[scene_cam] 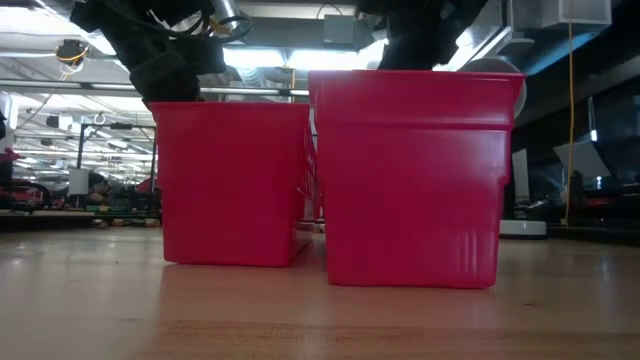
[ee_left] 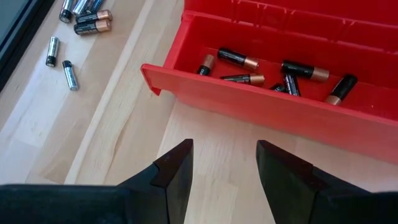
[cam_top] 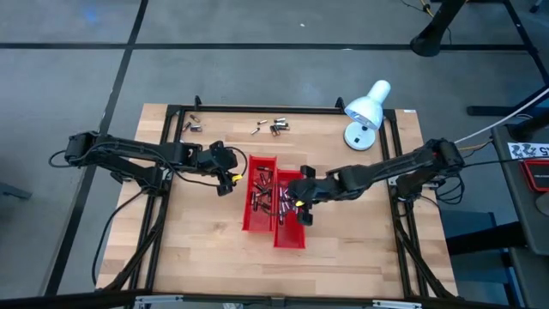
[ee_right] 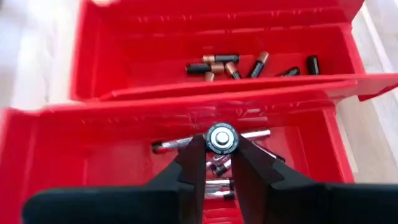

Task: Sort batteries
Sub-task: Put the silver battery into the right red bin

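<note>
Looking from the table edge outward, we first meet the two red trays side by side at the centre: the left tray (cam_top: 260, 204) and the right tray (cam_top: 290, 223), which sits a little nearer to us. Our right gripper (ee_right: 219, 163) hangs over the right tray, and its fingers are narrow, pinching one battery (ee_right: 220, 138) by its sides, end-on to the wrist camera. Whether it is being dropped or lifted we cannot tell. Below it more batteries lie on the floor of that tray. The left tray holds its own group, dark cells with copper ends (ee_left: 238, 59).

Our left gripper (ee_left: 224, 165) waits at about nine o'clock of the left tray, just beside its wall, over bare wood. Its fingers stand apart at a middle width and hold nothing.

We judge the sorting is well along but not finished. Both trays already contain batteries, yet some loose ones (cam_top: 276, 127) rest near the far edge of the table at about twelve o'clock, and a few (cam_top: 194, 126) at about eleven.

At about one o'clock stands a white lamp (cam_top: 365, 110), well apart from the trays. It is not in the way of either arm. Reaching the far batteries means going past the trays.
</note>
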`<state>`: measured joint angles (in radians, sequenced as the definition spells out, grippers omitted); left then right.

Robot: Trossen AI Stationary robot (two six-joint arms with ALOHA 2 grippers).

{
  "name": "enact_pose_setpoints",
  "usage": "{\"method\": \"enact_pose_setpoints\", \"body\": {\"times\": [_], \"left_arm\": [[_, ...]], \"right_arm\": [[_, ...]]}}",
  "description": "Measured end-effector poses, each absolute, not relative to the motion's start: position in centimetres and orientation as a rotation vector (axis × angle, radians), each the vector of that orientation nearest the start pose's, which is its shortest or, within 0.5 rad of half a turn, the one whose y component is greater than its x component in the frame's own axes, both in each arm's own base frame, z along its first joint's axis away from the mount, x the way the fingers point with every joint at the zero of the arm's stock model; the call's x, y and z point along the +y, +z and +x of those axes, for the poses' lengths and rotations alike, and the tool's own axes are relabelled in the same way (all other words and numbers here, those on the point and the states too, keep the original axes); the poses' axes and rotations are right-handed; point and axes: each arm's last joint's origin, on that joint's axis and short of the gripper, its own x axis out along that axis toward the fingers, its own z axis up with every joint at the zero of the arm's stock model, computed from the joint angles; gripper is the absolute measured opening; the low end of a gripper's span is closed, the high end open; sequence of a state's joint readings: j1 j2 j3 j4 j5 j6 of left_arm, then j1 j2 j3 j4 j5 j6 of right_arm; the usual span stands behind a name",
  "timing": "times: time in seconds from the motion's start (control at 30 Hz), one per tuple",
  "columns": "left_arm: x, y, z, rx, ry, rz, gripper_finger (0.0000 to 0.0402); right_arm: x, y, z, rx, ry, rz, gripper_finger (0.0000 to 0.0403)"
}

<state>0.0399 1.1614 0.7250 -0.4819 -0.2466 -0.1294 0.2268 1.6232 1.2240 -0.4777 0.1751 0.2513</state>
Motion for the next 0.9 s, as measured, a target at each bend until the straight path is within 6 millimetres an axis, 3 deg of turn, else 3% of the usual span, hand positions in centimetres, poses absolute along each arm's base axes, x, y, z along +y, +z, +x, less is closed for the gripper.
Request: {"method": "enact_pose_setpoints", "body": {"times": [0.43, 0.73, 0.9], "left_arm": [[3.3, 22.6, 22.5, 0.808, 0.392, -0.063, 0.0166], [6.7, 22.9, 22.1, 0.761, 0.471, -0.101, 0.0166], [9.8, 23.2, 21.4, 0.726, 0.556, -0.097, 0.0166]], "right_arm": [[5.3, 25.2, 34.0, 0.877, 0.008, -0.225, 0.0159], [2.3, 25.6, 33.5, 0.877, -0.035, -0.335, 0.0154], [-1.2, 25.2, 33.9, 0.778, -0.03, -0.342, 0.0144]]}}
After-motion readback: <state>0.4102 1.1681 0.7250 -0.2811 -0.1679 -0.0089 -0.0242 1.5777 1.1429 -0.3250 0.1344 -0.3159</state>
